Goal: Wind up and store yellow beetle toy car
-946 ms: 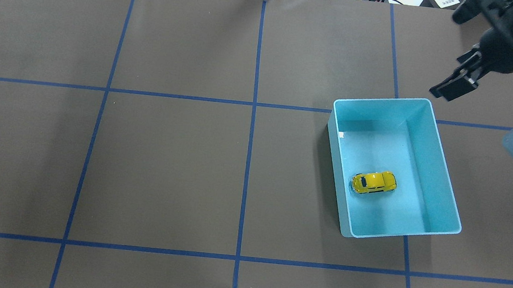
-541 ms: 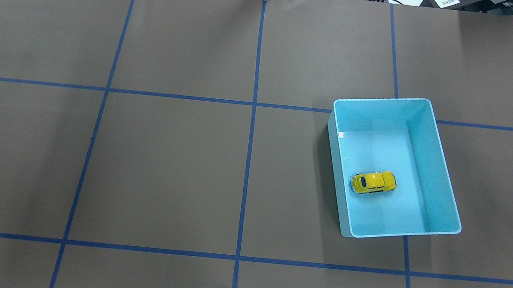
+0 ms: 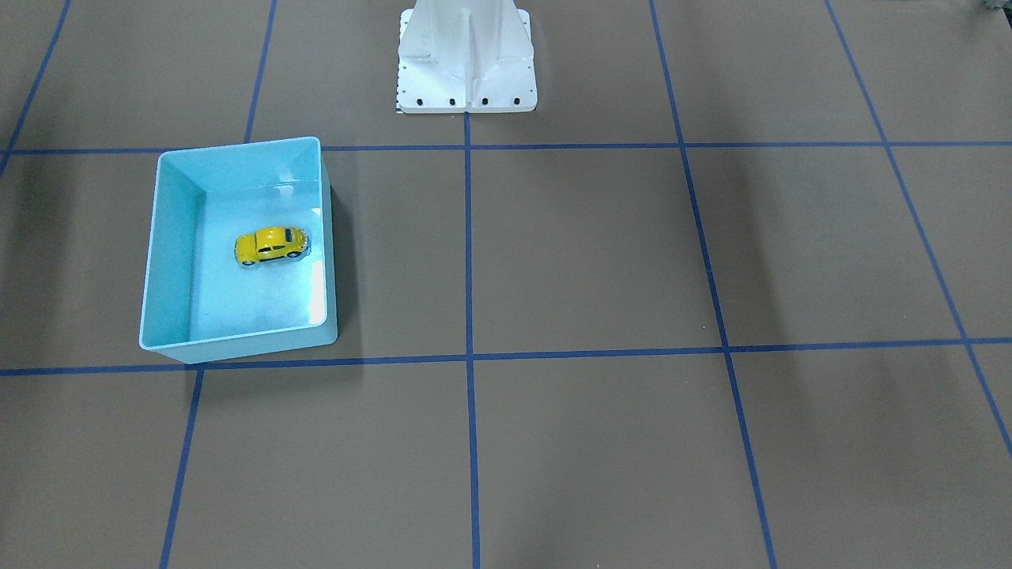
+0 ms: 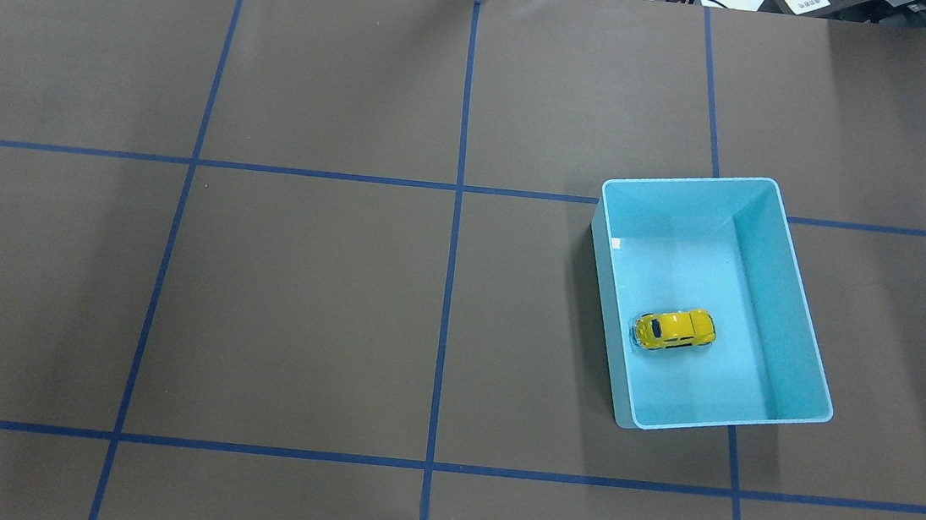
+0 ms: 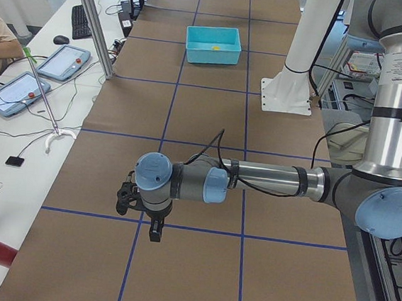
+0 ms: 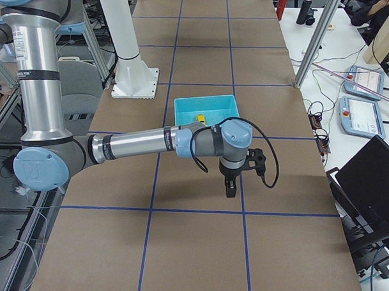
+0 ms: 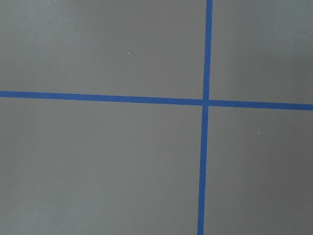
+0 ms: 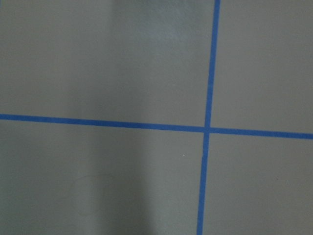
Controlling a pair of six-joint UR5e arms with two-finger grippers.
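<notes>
The yellow beetle toy car (image 4: 675, 329) stands on its wheels inside the light blue bin (image 4: 800, 284), near the bin's left wall; it also shows in the front-facing view (image 3: 271, 245) and as a small yellow spot in the side views (image 6: 200, 119). My left gripper (image 5: 154, 233) shows only in the exterior left view, far from the bin, pointing down over the table. My right gripper (image 6: 230, 190) shows only in the exterior right view, pointing down beyond the bin's end. I cannot tell whether either is open or shut. Both wrist views show only brown table and blue tape lines.
The white robot base mount (image 3: 466, 63) stands at the table's robot side. Blue tape lines (image 4: 456, 208) divide the brown table cover. Operators' tablets (image 5: 63, 62) and a laptop (image 6: 374, 177) sit on side desks. A metal frame post (image 5: 92, 19) stands at the table edge.
My right arm and gripper, over the table's far right corner at first, have swung out of the overhead view. The car and the bin have not moved.
</notes>
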